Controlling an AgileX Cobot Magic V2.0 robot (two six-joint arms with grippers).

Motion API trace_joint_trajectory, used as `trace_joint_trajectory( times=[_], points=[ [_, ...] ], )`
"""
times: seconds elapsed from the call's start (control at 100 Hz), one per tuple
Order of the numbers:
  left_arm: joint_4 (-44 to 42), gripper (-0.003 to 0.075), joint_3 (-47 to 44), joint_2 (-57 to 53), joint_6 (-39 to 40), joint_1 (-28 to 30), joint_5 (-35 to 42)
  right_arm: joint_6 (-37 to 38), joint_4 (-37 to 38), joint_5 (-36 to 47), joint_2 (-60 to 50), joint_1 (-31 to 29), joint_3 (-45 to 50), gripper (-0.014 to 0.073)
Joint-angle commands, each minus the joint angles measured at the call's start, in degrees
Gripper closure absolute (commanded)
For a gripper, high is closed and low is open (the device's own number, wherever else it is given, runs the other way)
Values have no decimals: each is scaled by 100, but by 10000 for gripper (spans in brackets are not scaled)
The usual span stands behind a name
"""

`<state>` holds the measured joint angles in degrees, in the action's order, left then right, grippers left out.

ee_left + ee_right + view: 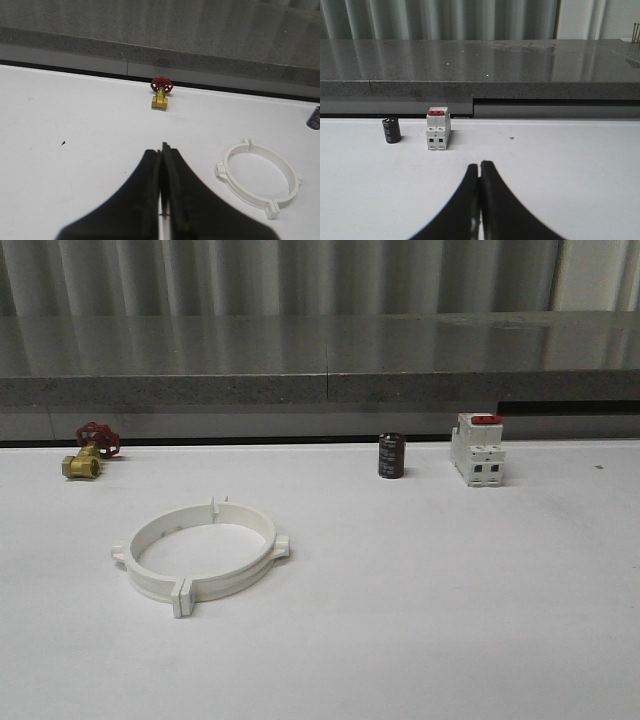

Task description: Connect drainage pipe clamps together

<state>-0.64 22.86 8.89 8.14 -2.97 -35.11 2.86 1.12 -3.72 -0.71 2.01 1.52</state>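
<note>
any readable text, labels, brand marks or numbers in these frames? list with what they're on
None readable.
Breaker: no print can be made out on its face; too small and blurred.
Capacitor: dark sleeve, any print too blurred to read.
Valve: no marking legible.
Clamps: plain white, no marks visible.

The front view looks forward, slightly down, over the white table [420,640] to a grey ledge [300,360]. Each wrist view sits low above the table, facing the same ledge. The left one shares the brass valve [161,95] with the front view, the right one the breaker [438,129].
</note>
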Motion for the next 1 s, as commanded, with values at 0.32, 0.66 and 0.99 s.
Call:
trace_joint_trajectory(
  times=[0.32,0.66,0.99],
  points=[
    [10,741,109,56,0,-3,468,-34,-6,478,-98,-30,-90,659],
    [-230,741,-1040,-699,-749,-3,2466,-34,-6,478,-98,-30,-90,659],
    [-240,741,-2563,-1071,-749,-3,3048,-34,-6,465,-94,-30,-90,659]
  ],
)
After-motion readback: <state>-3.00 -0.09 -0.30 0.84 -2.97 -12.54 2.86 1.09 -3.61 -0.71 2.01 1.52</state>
